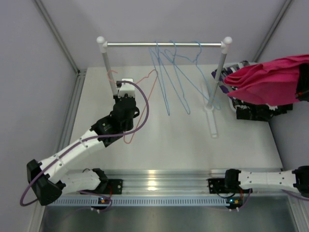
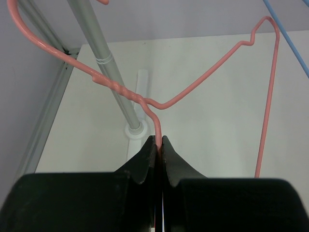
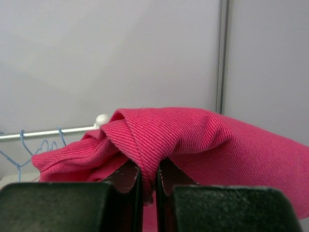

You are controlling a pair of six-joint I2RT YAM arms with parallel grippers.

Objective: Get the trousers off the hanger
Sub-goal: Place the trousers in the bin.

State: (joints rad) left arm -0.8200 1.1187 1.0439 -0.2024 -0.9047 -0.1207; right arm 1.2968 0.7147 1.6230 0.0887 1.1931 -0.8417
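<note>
My left gripper point(image 2: 158, 140) is shut on the wire of a bare pink hanger point(image 2: 157, 126), just below its twisted neck. It holds the hanger beside the left post point(image 2: 104, 63) of the rack point(image 1: 164, 44). No cloth hangs on this hanger. The hot pink trousers point(image 1: 268, 79) are lifted at the far right, well away from the hanger. My right gripper point(image 3: 149, 166) is shut on a fold of the trousers point(image 3: 193, 135), which drape over its fingers. In the top view the right gripper shows at the right edge, beside the cloth.
Several blue wire hangers point(image 1: 166, 82) hang bare from the rail; one crosses the left wrist view point(image 2: 289, 43). A pile of other trousers point(image 1: 244, 107), black-and-white print and purple camouflage, lies on the table under the pink pair, by the right post point(image 1: 219, 72).
</note>
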